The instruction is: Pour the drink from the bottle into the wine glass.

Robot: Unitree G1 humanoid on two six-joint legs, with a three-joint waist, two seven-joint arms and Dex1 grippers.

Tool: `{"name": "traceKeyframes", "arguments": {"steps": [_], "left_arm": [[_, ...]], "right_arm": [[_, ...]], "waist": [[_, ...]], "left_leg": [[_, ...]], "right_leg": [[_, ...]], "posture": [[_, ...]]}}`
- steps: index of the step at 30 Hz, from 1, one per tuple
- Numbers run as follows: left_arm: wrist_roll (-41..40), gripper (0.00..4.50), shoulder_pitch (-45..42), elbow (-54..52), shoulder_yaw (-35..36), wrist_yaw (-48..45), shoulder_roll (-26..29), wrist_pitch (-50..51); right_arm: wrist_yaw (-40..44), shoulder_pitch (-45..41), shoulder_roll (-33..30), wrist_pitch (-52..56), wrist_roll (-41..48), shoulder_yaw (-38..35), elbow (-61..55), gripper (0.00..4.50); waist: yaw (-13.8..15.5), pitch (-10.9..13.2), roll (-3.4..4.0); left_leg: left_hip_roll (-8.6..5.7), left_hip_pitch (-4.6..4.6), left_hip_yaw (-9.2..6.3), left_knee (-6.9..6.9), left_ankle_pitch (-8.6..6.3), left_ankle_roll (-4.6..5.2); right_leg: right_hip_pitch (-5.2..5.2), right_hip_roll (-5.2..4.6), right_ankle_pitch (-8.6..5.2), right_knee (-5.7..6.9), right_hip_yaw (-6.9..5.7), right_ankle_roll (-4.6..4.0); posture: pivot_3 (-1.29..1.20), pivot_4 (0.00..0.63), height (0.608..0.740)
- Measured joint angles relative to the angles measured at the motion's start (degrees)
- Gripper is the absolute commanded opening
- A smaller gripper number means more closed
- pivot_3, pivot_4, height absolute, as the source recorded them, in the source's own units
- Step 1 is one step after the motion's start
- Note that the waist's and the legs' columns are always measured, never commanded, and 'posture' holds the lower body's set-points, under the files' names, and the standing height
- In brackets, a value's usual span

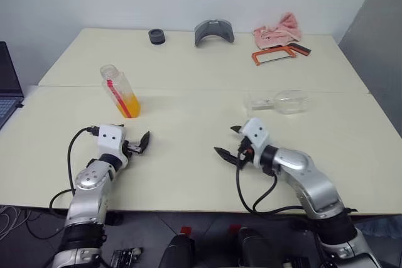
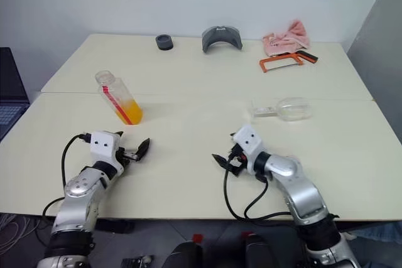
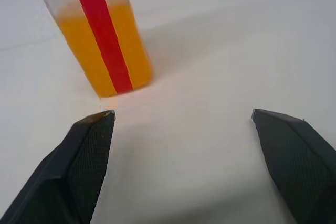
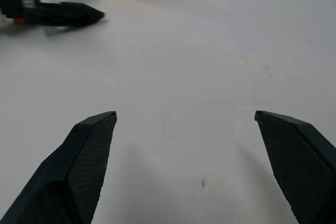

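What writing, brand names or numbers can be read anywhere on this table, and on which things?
None can be read.
Bottle: its label is a plain red strip with white beside it; no letters or numbers show on it.
Wine glass, lying on its side: no markings show.
Hacksaw, grey curved object, black ring, pink cloth: no lettering shows on any.

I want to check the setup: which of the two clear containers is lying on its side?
The wine glass, empty and lying on the table ahead of the right gripper. The bottle stands upright, holding orange drink.
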Motion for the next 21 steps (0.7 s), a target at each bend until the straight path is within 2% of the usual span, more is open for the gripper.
{"name": "traceKeyframes", "arguments": {"steps": [5, 10, 17, 21], "left_arm": [[-5.7, 4.48, 1.7, -7.2, -3.0, -11.2, 2.0, 5.2], [-9.8, 4.48, -1.6, -13.7, -7.1, -23.0, 7.3, 9.8], [-13.6, 4.48, -9.4, -16.2, -12.1, -35.3, 11.3, 15.8], [-14.1, 4.48, -11.2, -16.1, -14.0, -38.8, 11.6, 16.8]], "right_arm": [[-5.3, 1.0, 6.0, 12.7, 10.8, -12.4, -3.3, 4.5], [-17.1, -6.6, 13.5, 26.8, 19.5, -28.4, -1.7, 4.5], [-32.7, -16.5, 22.7, 26.7, 22.6, -43.0, 12.5, 4.5], [-38.5, -20.7, 24.8, 23.6, 26.2, -47.9, 19.3, 4.5]], "waist": [[0.0, 0.0, 0.01], [0.0, 0.0, 0.07], [-0.4, 0.1, 0.14], [-0.6, 0.1, 0.15]], "left_leg": [[-0.01, 0.02, 0.0, 0.0, 0.0, 0.0], [0.0, 0.1, 0.14, -0.04, 0.0, 0.0], [-0.03, 0.28, 0.43, -0.36, 0.01, 0.01], [0.0, 0.38, 0.55, -0.6, 0.02, 0.02]], "right_leg": [[0.06, 0.14, 0.0, 0.02, -0.01, 0.0], [0.05, 0.2, 0.0, 0.05, 0.0, 0.0], [0.01, 0.23, -0.01, 0.04, 0.16, -0.01], [-0.02, 0.22, -0.01, 0.01, 0.24, -0.02]], "posture": [[0.0, 0.15, 0.74], [0.0, 0.15, 0.74], [0.0, 0.15, 0.74], [0.0, 0.15, 0.74]]}}
